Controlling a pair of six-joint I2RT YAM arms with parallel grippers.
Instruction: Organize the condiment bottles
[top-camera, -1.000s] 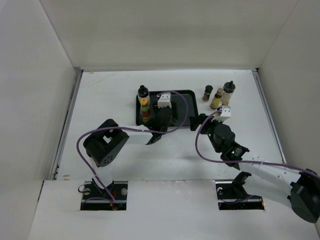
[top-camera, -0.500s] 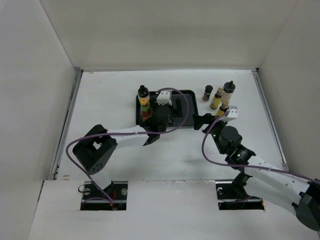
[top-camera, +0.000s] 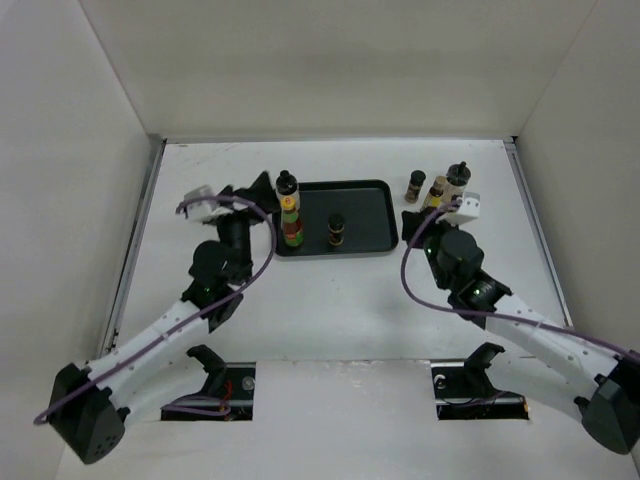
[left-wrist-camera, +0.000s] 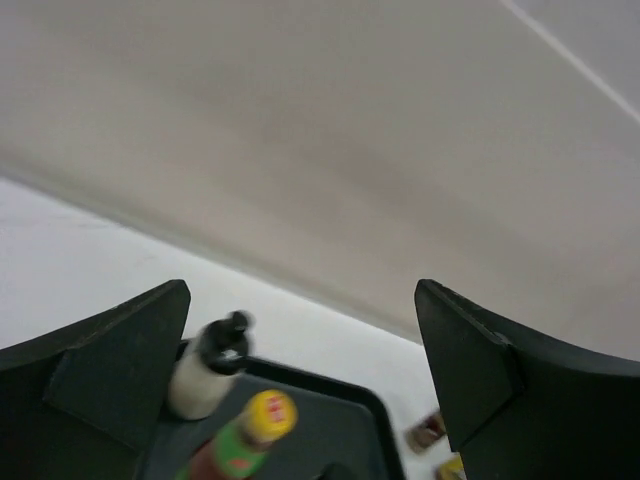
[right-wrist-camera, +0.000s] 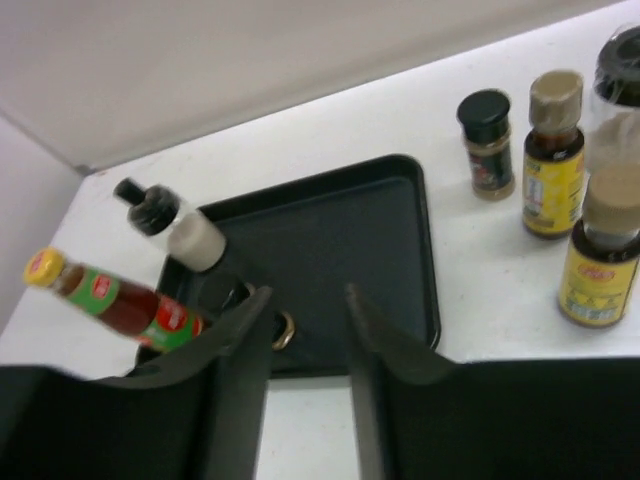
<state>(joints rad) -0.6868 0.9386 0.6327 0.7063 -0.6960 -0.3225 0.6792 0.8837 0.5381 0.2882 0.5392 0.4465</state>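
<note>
Above the left rim of the black tray (top-camera: 365, 200), your left end effector (top-camera: 248, 188) hangs with its fingers spread wide and nothing between them. It is well above the pale black-capped bottle (top-camera: 286, 184) and the red-green bottle (top-camera: 291, 226). Both are tall and narrow, but I judge that a sideways drift of those open fingers would pass above them. The short brown bottle (top-camera: 336, 231) stands apart near the tray's middle and looks safe too.

The bigger risk is on your right. The right end effector (right-wrist-camera: 305, 310) has its fingers pressed nearly together and pinches nothing, yet its wrist sits just beside the near slim yellow-labelled bottle (right-wrist-camera: 598, 265). Four bottles stand on the counter (top-camera: 350, 290) right of the tray: that one, a second slim yellow-labelled bottle (top-camera: 436, 192), a dark-capped brown bottle (top-camera: 416, 185) and a second pale bottle (top-camera: 458, 180). They stand close together, so a swing of the wrist toward them could bowl several over. You will also need to spread the fingers before any grasp.

The left arm stretches forward along the left side, with its wrist tipped up toward the back wall. The right arm runs diagonally from its base into the gap between the tray and the cluster, fingers aimed at the tray.
</note>
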